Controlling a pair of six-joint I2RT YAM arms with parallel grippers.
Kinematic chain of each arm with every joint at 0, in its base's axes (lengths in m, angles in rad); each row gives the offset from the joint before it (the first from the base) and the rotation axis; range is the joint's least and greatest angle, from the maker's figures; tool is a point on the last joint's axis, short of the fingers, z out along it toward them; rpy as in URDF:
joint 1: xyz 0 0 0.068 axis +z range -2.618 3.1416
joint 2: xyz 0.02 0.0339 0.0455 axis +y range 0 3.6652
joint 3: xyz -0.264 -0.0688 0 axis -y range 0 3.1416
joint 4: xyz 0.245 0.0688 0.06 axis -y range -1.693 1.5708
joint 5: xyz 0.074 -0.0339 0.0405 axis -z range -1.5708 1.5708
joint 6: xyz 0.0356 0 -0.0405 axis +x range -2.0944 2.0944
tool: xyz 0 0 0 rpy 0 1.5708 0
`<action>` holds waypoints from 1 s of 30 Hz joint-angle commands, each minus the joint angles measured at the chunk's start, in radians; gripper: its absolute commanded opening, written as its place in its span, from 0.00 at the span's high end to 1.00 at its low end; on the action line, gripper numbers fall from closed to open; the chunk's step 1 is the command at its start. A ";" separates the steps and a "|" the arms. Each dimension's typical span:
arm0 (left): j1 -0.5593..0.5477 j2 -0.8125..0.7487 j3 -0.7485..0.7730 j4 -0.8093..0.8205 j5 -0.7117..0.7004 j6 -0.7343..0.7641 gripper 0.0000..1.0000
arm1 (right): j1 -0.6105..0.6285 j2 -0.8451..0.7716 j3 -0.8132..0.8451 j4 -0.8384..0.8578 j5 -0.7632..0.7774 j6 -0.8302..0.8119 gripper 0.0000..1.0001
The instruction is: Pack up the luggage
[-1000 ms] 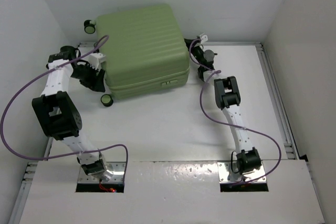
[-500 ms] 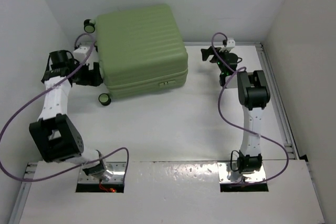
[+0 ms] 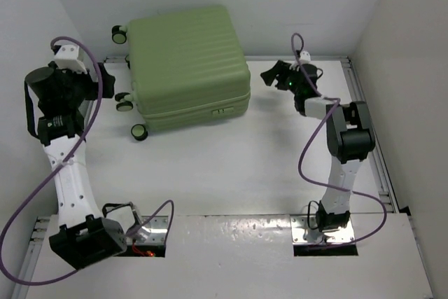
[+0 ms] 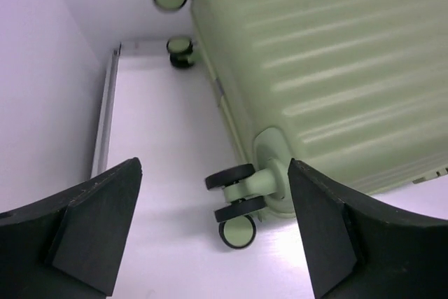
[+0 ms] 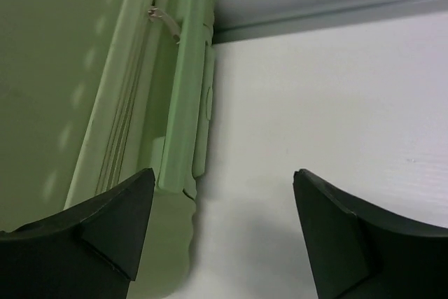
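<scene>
The luggage (image 3: 187, 64) is a pale-green ribbed suitcase lying shut at the back of the table, with black-and-green wheels (image 3: 140, 131) along its left side. My left gripper (image 3: 100, 78) hangs open to the left of it, touching nothing. In the left wrist view the luggage (image 4: 336, 68) fills the upper right, and a corner wheel (image 4: 238, 208) sits between and beyond the open left gripper (image 4: 213, 232). My right gripper (image 3: 270, 75) is open just off the suitcase's right side. The right wrist view shows the luggage (image 5: 70, 68) and its side handle (image 5: 183, 110) ahead of the open right gripper (image 5: 224, 232).
White walls close in on the left, back and right. A metal rail (image 3: 365, 113) runs along the table's right edge. Purple cables loop from both arms. The arm bases sit on a raised white panel (image 3: 231, 246) at the near edge.
Both grippers have come away from the suitcase's sides. The left arm swung back and up to the left; the right gripper went from shut to open and moved right. The suitcase stays shut.
</scene>
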 commanded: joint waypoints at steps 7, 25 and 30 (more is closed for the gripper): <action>0.030 0.023 -0.071 -0.052 0.078 -0.109 0.10 | -0.091 0.155 0.346 -0.432 -0.097 0.161 0.20; 0.007 0.110 -0.020 -0.084 -0.005 -0.031 0.08 | 0.086 0.489 0.876 -0.603 -0.150 0.092 0.15; 0.016 0.110 -0.051 -0.084 -0.014 -0.022 0.08 | 0.106 0.477 0.792 -0.525 -0.162 0.104 0.15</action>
